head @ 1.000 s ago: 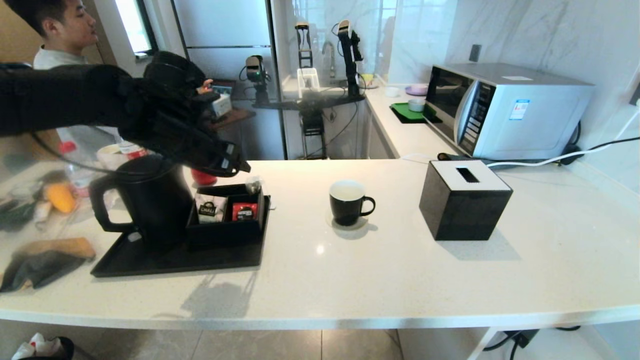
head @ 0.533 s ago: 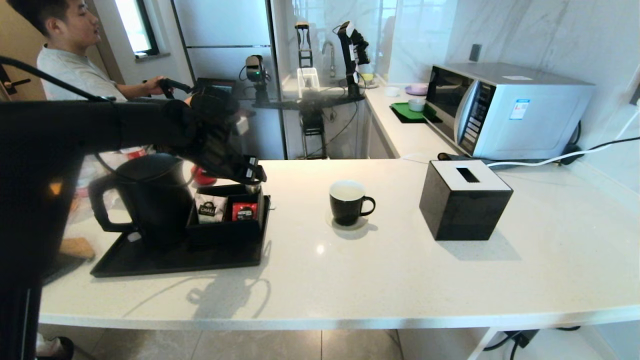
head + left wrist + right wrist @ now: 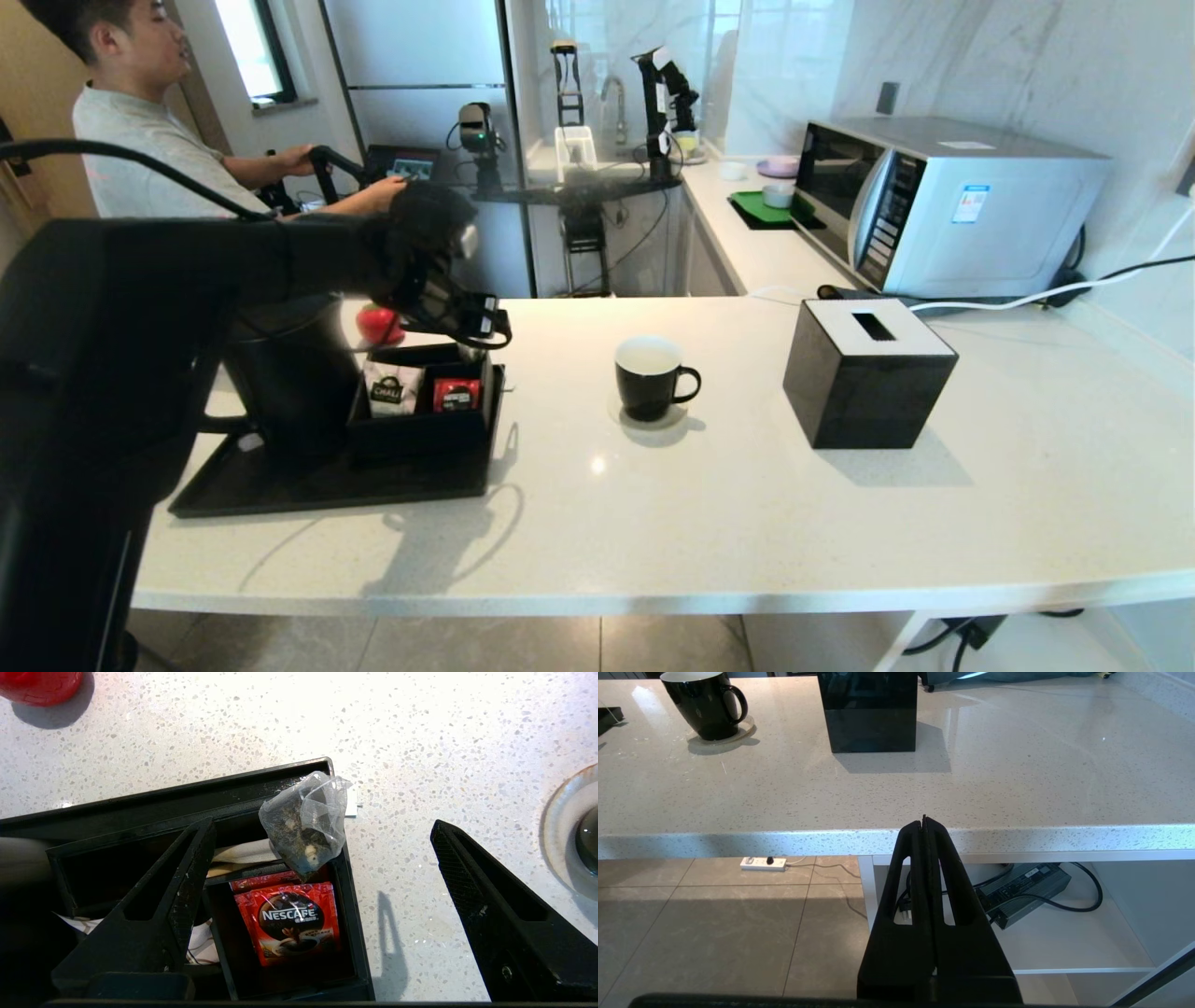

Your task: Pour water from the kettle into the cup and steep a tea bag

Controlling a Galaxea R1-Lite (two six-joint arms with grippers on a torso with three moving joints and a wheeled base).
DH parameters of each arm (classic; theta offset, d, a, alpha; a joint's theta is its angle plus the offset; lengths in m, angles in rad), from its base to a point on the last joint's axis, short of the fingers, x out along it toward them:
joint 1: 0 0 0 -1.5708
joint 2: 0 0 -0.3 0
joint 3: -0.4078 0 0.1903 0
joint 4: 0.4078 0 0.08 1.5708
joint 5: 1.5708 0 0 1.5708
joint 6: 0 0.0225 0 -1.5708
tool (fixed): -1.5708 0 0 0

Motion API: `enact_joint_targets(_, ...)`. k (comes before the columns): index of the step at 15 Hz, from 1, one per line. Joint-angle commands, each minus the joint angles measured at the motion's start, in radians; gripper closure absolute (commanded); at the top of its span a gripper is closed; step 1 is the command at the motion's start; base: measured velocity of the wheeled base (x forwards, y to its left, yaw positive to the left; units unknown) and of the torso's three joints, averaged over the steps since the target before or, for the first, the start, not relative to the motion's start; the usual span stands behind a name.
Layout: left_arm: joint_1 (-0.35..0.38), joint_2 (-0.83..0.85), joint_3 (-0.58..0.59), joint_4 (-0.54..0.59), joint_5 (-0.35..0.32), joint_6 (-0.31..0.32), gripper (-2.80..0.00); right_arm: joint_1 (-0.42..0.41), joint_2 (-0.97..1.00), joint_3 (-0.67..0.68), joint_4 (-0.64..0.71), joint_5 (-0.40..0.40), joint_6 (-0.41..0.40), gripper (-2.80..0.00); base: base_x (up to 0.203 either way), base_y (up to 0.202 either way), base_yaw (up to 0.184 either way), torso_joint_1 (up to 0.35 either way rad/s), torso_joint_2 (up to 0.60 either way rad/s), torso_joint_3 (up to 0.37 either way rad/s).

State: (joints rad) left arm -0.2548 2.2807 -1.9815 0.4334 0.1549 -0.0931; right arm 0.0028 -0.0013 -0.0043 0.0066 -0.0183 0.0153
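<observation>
The tea bag (image 3: 306, 821), a pale mesh pouch of dark leaves, rests on the far corner of a black organiser box (image 3: 420, 434), with its white tag (image 3: 351, 807) on the counter just right of it. My left gripper (image 3: 322, 823) hovers just above it, open wide, fingers on either side and not touching; in the head view the left gripper (image 3: 481, 327) is over the box's back corner. The black kettle (image 3: 289, 373) stands on the tray, largely hidden by my left arm. The black cup (image 3: 649, 378) sits on a coaster mid-counter. My right gripper (image 3: 923, 820) is shut and empty, below the counter's front edge.
A black tray (image 3: 280, 485) carries the kettle and the box, which holds a CHALI packet (image 3: 386, 392) and a red Nescafe packet (image 3: 289, 919). A black tissue box (image 3: 864, 373) stands right of the cup, with a microwave (image 3: 943, 201) behind. A red object (image 3: 378, 322) lies behind the tray.
My left arm has swung rightward over the kettle and tray, bringing the open gripper down from higher over the back of the box to just above the box corner with the tea bag.
</observation>
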Motion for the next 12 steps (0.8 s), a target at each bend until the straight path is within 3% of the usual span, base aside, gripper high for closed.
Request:
enact_joint_targets(1,0.005,0.01,0.0,0.001,0.002,0.0,-2.8,0.0,0.001,0.0,0.0,0.0,0.0,0.0,0.0,0.0,0.0,0.0,0.0,0.0)
enact_joint_targets(12,0.016,0.033,0.0,-0.01,0.002,0.004,-2.8,0.0,0.001,0.0,0.0,0.0,0.0,0.0,0.0,0.0,0.0,0.0,0.0,0.0)
